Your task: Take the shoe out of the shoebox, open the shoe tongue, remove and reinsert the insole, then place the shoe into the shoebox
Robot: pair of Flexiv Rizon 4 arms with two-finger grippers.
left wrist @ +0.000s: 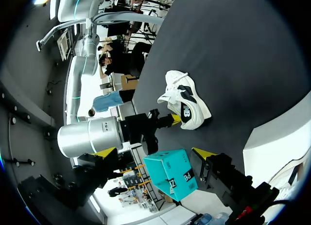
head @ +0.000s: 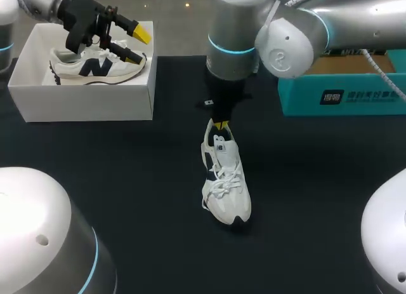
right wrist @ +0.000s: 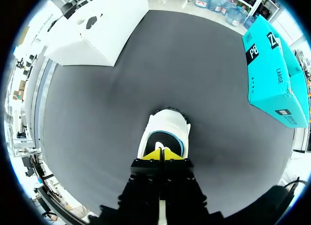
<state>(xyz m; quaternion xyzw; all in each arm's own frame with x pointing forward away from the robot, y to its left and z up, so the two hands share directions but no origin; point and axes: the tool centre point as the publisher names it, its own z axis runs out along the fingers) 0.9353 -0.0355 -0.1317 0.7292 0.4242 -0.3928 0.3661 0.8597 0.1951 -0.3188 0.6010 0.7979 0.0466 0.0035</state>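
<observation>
My right claw is pinched narrow at the centre-frame shoe's heel opening; I'd pull slowly, without dragging the shoe.

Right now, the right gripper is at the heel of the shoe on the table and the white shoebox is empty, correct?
Not empty: the head view shows a second shoe in the shoebox. The right gripper is at the heel of the other shoe.

Passage on table beside shoe; white shoebox blocks left, teal box right.
</observation>
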